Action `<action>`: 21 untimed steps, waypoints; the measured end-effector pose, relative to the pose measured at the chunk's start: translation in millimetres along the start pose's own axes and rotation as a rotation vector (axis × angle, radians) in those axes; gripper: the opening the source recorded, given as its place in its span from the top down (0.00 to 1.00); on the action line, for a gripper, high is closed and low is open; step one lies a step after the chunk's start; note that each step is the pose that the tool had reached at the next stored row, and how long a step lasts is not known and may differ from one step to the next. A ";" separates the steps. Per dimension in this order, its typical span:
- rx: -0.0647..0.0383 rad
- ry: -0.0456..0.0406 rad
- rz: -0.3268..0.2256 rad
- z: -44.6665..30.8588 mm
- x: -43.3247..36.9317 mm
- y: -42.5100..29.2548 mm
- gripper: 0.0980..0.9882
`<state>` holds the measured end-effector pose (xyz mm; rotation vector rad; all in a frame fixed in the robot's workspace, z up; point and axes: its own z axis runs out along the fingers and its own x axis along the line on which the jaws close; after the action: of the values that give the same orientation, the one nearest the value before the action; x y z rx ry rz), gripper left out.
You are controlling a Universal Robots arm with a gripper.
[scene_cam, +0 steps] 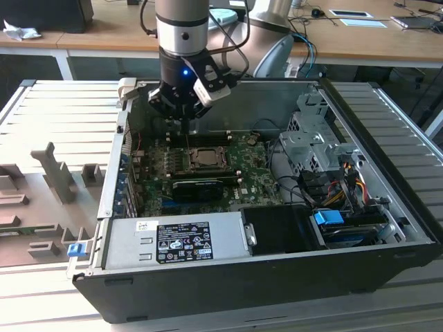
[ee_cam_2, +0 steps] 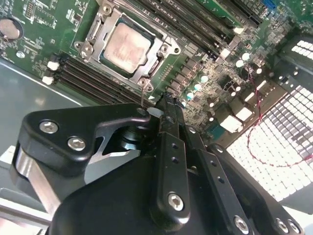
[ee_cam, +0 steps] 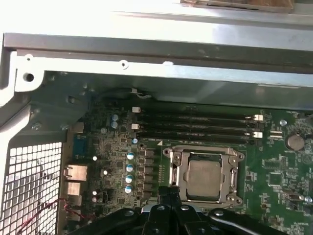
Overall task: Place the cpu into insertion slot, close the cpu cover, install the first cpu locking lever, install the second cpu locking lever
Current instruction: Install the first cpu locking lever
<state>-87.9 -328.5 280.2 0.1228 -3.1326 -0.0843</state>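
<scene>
One tool (ee_cam_2: 166, 100), fingers pinched narrow and holding nothing, hangs just beside the insertion slot (scene_cam: 205, 158), at its far edge in the exterior view. Inside sits the cpu (ee_cam_2: 128, 47), the cpu cover (ee_cam: 177, 169) flat around it.

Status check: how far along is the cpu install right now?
Done: the cpu sits in the slot, with the cover down flat around it. In hand: the shut tool hangs by the slot's edge, holding nothing visible. Left: I cannot tell whether either lever is latched.
</scene>
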 end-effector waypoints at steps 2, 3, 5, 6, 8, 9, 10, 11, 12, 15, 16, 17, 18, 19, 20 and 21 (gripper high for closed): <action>-0.002 -0.0004 -0.001 2.6 5.1 0.9 0.99; -0.002 -0.0002 -0.001 4.2 6.2 2.1 0.99; -0.003 -0.0005 -0.001 8.5 6.0 6.7 0.99; -0.004 -0.0004 -0.001 10.6 5.9 9.4 0.99; -0.006 -0.0006 -0.001 13.4 5.8 13.3 0.99; -0.007 -0.0008 -0.001 14.9 5.8 15.7 0.99; -0.008 -0.0008 -0.001 15.9 5.8 17.6 0.99; -0.008 -0.0007 -0.001 16.6 5.7 19.7 0.99; -0.009 -0.0008 -0.001 17.4 5.5 23.0 0.99; -0.009 -0.0008 -0.001 18.3 5.0 30.3 0.99; -0.009 -0.0009 -0.001 18.4 4.9 30.9 0.99; -0.009 -0.0011 -0.001 18.5 4.7 31.3 0.99; -0.009 -0.0012 -0.001 18.5 3.6 31.5 0.99; -0.009 -0.0012 -0.001 18.5 2.6 31.6 0.99; -0.009 -0.0012 -0.001 18.5 0.9 31.5 0.99; -0.009 -0.0012 -0.001 18.6 -0.7 31.4 0.99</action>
<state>-89.8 -296.1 263.4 0.1241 -3.1330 -0.0979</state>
